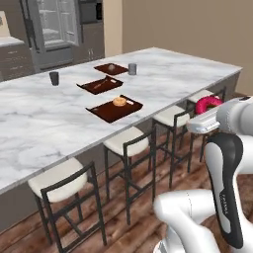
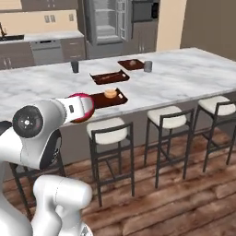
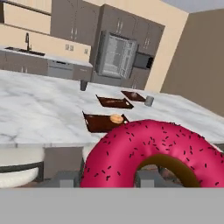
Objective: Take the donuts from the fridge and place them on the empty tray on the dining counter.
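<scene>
1. The gripper is clamped shut on the pink donut, which stands up between the finger tips right in front of the hand camera — a ring with dark pink-red icing and dark sprinkles, its brown underside showing inside the hole.
2. From the left base view the same pink donut sits at the end of the white arm, out over the stools and off the edge of the dining counter, not above its marble top.
3. In the right base view the pink donut peeks round the wrist, level with the counter's near edge.
4. The glazed donut — orange-tan — already lies on the nearest tray, a dark reddish-brown one by the counter's stool side, well apart from the hand.
5. Two more dark trays lie beyond it: the middle tray and the far tray with something small on it; I cannot tell what.
6. A dark cup and a grey cup stand on the marble.
7. The fridge stands open in the background, pale shelves visible.
</scene>
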{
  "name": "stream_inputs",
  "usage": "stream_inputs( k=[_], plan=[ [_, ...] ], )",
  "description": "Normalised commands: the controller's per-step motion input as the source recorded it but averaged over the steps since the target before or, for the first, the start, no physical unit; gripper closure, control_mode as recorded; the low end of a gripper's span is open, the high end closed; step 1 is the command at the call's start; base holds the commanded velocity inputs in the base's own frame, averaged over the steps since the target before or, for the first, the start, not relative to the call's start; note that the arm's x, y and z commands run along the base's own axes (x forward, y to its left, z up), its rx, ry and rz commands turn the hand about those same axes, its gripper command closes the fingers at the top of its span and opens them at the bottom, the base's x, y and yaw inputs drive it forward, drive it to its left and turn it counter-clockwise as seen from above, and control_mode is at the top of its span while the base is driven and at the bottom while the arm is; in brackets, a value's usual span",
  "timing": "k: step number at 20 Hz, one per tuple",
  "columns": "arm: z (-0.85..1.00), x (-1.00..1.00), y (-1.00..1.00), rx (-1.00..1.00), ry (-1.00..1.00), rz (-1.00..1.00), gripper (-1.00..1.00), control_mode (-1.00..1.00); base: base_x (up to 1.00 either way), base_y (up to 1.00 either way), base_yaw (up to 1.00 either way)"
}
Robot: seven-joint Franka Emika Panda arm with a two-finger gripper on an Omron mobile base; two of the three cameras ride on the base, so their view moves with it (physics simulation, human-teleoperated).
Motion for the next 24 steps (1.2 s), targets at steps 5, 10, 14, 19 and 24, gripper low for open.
stream_inputs(
  k=[5, 10, 14, 19, 24],
  plan=[
    [0.00, 0.00, 0.00, 0.00, 0.00, 0.00, 1.00, 1.00, 1.00, -0.89, 0.44],
    [0.00, 0.00, 0.00, 0.00, 0.00, 0.00, 1.00, 1.00, 1.00, -0.87, 0.44],
    [0.00, 0.00, 0.00, 0.00, 0.00, 0.00, 1.00, 1.00, 1.00, -0.56, 0.46],
    [0.00, 0.00, 0.00, 0.00, 0.00, 0.00, 1.00, 1.00, 1.00, -0.13, 0.51],
    [0.00, 0.00, 0.00, 0.00, 0.00, 0.00, 1.00, 1.00, 1.00, 0.00, 0.40]
  ],
)
